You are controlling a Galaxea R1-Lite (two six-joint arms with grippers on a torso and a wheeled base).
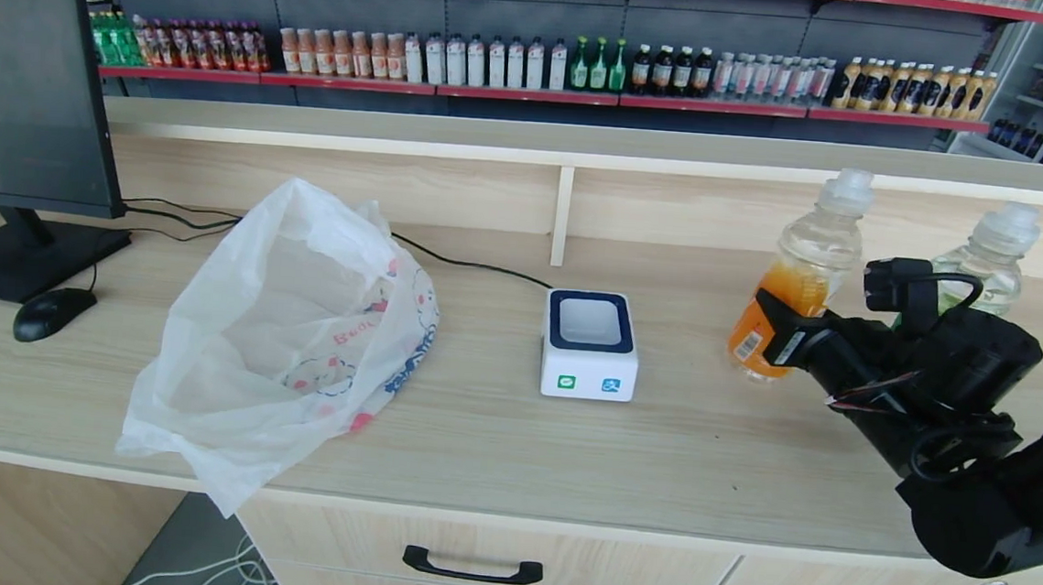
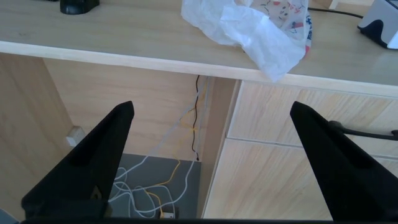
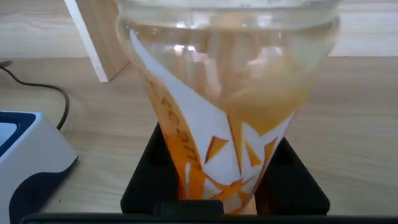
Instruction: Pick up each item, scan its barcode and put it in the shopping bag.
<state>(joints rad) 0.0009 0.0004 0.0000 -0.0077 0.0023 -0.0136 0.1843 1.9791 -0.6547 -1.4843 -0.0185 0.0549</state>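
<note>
On the counter (image 1: 492, 446), the open shopping bag (image 1: 289, 340) is seen left of the scanner (image 1: 589, 343). Right of the scanner, the orange drink bottle (image 1: 808, 267) is held tilted, pinched between the right gripper's (image 1: 771, 328) jaws. The left gripper's (image 2: 211, 109) jaws are spread wide, with nothing between them, low before the counter front, left of the scanner.

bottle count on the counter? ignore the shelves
2. One orange bottle at the counter's right, in the right gripper; one clear bottle behind it, partly hidden by the arm, which could hide more.
</note>
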